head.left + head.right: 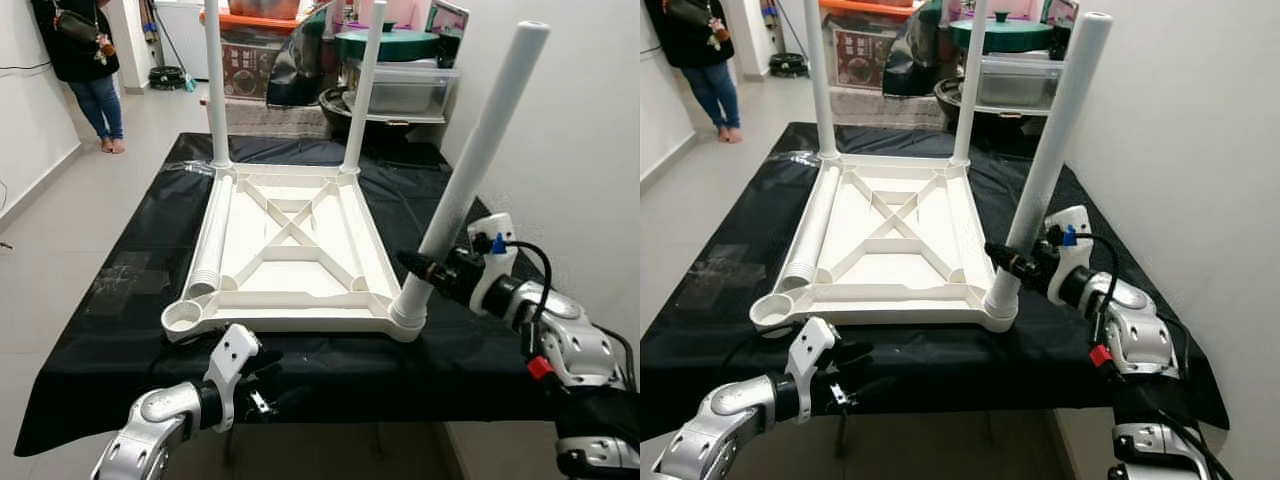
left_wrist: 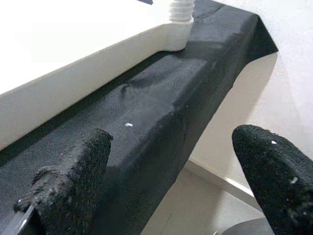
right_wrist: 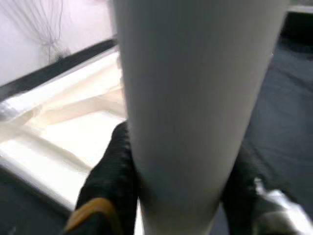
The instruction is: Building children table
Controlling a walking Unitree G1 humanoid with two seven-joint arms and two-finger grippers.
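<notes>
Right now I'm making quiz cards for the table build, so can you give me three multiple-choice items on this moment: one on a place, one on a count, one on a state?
1. Where does the loose leg lie?
A. Inside the upturned tabletop, along its left edge
B. On the floor
C. Across the right arm

2. How many legs stand upright in corner sockets?
A. One
B. Two
C. Three

3. What is the right gripper doing?
A. Hanging open
B. Closed on the near right leg
C. Holding the black cloth

Answers:
1. A, the ribbed-end tube lies along that edge.
2. C, two far corners and the near right corner are filled, while the near left socket is empty.
3. B, its black jaws flank the tube low down.
</notes>
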